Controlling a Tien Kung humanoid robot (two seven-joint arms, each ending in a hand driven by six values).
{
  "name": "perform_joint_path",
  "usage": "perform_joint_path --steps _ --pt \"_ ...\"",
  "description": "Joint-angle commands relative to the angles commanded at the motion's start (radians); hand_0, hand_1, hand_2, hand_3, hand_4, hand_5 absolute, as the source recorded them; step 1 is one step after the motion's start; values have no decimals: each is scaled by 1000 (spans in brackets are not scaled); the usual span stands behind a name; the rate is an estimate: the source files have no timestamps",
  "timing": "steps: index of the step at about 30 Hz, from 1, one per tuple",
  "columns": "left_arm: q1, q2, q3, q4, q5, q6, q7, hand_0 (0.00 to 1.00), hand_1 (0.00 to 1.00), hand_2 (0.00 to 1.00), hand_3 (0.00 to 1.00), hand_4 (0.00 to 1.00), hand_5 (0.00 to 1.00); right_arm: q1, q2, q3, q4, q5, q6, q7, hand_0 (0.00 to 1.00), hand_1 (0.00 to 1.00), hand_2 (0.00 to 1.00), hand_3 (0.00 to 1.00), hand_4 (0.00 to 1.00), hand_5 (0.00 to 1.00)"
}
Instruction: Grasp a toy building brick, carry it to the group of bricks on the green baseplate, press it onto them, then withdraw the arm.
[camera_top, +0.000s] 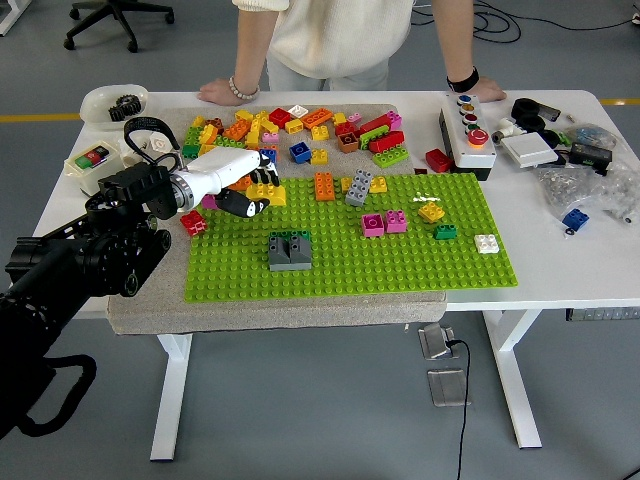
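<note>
Left hand, entering from the left on a black arm, positioned over the far-left corner of the green baseplate. Fingers curled around a yellow brick, held clear above the plate surface. Long axis of the brick roughly left to right, tilted slightly; stud side facing up. Dark fingertips wrapped beneath the brick on its near side.

Grey block seated on the baseplate, near and to the right of the hand, well apart from the held brick. Grey brick standing on the plate's far part, long axis running near to far, with an orange brick just left of it. Pink bricks side by side near the plate centre. White brick near the right edge.

Loose pile of bricks on the mat beyond the plate. Red brick just off the plate's left edge, below the wrist.

Person at the far side, one hand flat on the table edge, the other resting beside a button box.
</note>
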Motion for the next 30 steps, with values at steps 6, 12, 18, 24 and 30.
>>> perform_joint_path --steps 6,12,18,24,30 --pt "28 9 -109 -83 84 -24 15 611 611 534 524 366 2 -5 -2 8 0 2 -1 0 739 633 675 612 818 523" --pt "74 23 -187 -190 106 -51 40 614 612 536 526 371 2 -12 -4 19 0 -2 -2 1 738 635 675 612 818 522" --pt "126 41 -210 -284 106 -64 53 616 612 538 528 379 2 -16 -4 26 0 -5 -3 3 738 636 675 612 818 522" --pt "179 64 -202 -370 106 -71 58 615 612 538 528 380 2 -24 -7 35 0 -13 -3 2 739 634 675 611 817 521" --pt "220 74 -200 -428 106 -79 66 617 612 540 530 388 2 -27 -5 37 0 -16 -2 3 738 633 675 612 818 522"
